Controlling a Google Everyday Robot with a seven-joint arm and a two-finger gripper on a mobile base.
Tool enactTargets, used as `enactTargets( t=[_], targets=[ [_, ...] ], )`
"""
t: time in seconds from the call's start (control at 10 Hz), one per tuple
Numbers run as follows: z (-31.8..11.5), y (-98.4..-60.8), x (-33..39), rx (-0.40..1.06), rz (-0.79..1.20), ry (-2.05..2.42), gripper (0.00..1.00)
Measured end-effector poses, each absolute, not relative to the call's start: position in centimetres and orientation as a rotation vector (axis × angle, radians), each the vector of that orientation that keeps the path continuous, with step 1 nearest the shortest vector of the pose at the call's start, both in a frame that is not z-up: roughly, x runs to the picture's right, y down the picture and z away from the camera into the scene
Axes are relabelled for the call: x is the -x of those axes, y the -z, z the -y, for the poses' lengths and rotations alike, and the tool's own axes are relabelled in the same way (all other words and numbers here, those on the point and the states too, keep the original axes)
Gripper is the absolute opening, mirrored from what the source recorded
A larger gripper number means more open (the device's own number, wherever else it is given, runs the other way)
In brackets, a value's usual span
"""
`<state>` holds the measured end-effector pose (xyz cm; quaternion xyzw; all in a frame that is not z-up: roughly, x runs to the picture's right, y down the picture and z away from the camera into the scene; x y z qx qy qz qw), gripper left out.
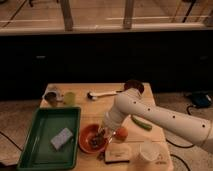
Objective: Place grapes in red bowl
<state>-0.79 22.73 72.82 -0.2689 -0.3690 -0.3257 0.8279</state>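
Note:
The red bowl (86, 136) sits on the wooden table near its front edge, just right of the green tray. A dark clump that looks like the grapes (96, 143) lies inside the bowl, towards its right side. My gripper (103, 134) hangs from the white arm that comes in from the right, and it is over the bowl's right rim, right above the grapes. I cannot tell whether it touches them.
A green tray (37, 142) holding a grey sponge (61, 138) is on the left. An orange fruit (122, 133) and a long green vegetable (141, 123) lie right of the bowl. A beige block (118, 152) and a white cup (149, 151) stand in front. A dark bowl (134, 86), a white brush (103, 94) and two cups (51, 96) stand at the back.

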Motion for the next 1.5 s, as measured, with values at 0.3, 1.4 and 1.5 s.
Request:
enactTargets(
  t=[0.3,1.4,1.5],
  targets=[
    [-22.7,-72.94,0.69,0.57,0.789,0.692,0.22],
    [-22.82,-73.49,0.45,0.57,0.806,0.703,0.22],
    [-22.81,-73.53,0.43,0.569,0.808,0.704,0.22]
  ],
)
